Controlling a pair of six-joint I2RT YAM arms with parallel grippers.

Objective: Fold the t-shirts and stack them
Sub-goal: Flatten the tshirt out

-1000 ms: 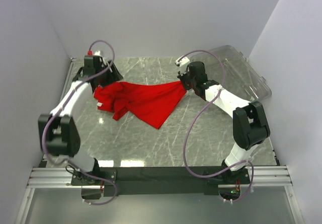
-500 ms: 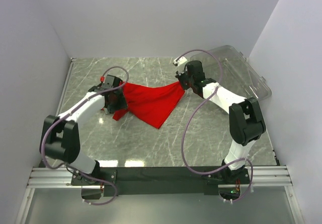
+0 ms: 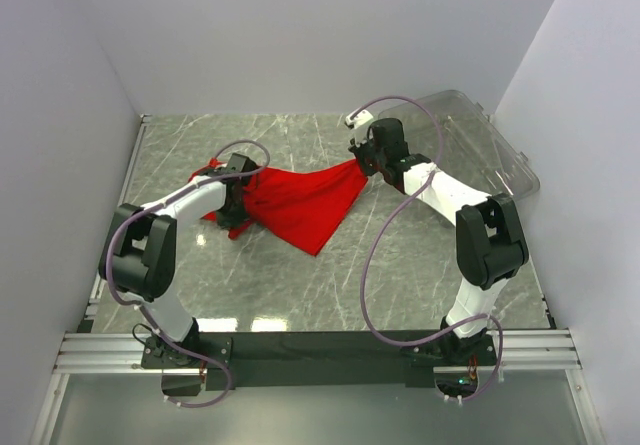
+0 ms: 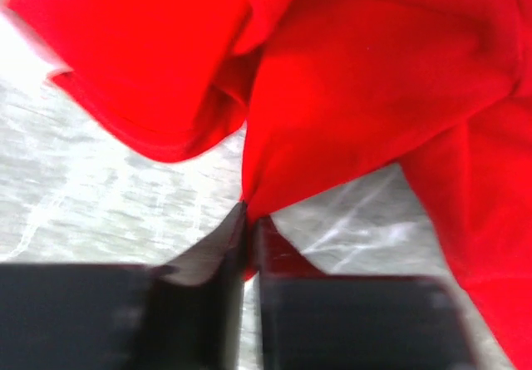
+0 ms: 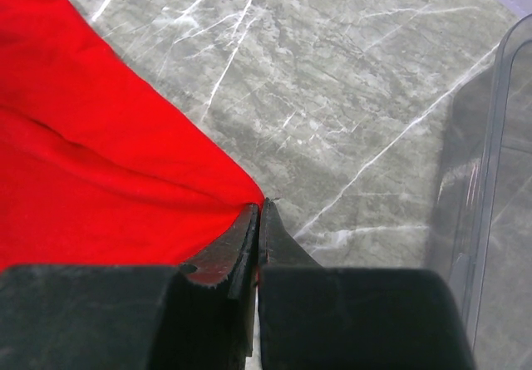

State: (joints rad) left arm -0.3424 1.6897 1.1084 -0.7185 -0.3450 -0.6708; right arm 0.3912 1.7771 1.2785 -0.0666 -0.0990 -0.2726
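Note:
One bright red t-shirt [image 3: 300,203] hangs bunched and stretched between my two grippers over the marble table [image 3: 300,285]. My left gripper [image 3: 240,189] is shut on the shirt's left part, and in the left wrist view its jaws [image 4: 248,219] pinch a fold of red cloth [image 4: 366,87]. My right gripper [image 3: 362,163] is shut on the shirt's right corner. The right wrist view shows that corner of the t-shirt [image 5: 100,179] drawn into the closed jaws [image 5: 259,210]. A loose point of cloth droops toward the table at the front.
A clear plastic bin [image 3: 480,150] stands at the back right, close behind my right arm; its wall [image 5: 490,187] shows in the right wrist view. White walls enclose the table on three sides.
My left arm swung from the back left corner in toward the centre and shut on the shirt's left part. The shirt's left side is about as wide as before. The right gripper barely moved.

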